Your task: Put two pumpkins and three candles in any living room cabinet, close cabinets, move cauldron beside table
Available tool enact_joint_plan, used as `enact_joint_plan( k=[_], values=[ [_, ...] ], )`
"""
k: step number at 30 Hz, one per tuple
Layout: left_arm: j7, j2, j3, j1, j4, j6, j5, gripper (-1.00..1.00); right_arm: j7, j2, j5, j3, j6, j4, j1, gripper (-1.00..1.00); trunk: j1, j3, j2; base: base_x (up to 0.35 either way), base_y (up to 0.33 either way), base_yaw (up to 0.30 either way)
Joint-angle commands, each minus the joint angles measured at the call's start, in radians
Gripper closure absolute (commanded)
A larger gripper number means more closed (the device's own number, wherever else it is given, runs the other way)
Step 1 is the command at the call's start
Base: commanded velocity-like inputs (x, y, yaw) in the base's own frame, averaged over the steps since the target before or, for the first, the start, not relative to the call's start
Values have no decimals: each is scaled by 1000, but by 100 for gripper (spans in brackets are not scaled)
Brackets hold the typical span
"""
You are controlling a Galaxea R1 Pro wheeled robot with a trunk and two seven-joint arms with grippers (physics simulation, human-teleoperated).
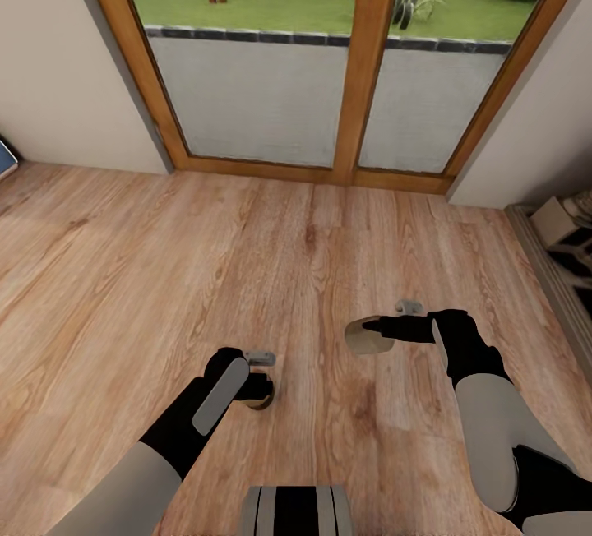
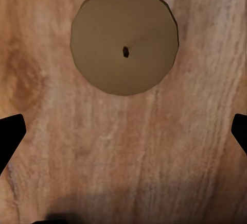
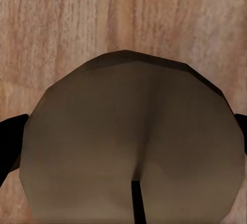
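While the robot faces the glass patio doors (image 1: 329,67) over bare wood floor (image 1: 164,256), the right arm carries one candle and the left is over another, probably so both can be taken to a cabinet in one trip. The right gripper (image 1: 370,330) has a pale candle (image 1: 367,339) between its fingers, tipped on its side in the head view; the right wrist view has this candle (image 3: 134,147) close up with the dark fingertips (image 3: 10,136) at its flanks, so the gripper looks clamped on it. The left gripper (image 1: 259,388) points down with a candle (image 1: 261,400) just showing under it; in the left wrist view the candle (image 2: 124,39) sits ahead of the fingertips (image 2: 10,136), which stand wide apart at the edges and do not pinch it. Count: two candles, no pumpkins or cauldron here. Some shelving (image 1: 567,240) shows at the right edge.
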Motion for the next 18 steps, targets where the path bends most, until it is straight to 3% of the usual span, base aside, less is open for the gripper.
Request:
enact_joint_plan(
  k=[1,7,14,18],
  values=[
    [0,0,0,0,-2,0,0,-100,0,0,-1,0,0,0,0,100,0,0,0,0,0,0],
    [1,1,1,0,0,0,-1,-100,0,-1,-1,0,0,0,0,100,0,0,0,15,1,0],
    [0,2,1,0,2,-2,0,-100,0,0,-1,0,0,0,0,100,0,0,0,238,69,0],
    [0,2,1,0,-1,-3,0,-100,0,0,-1,0,0,0,0,100,0,0,0,54,12,0]
  ],
)
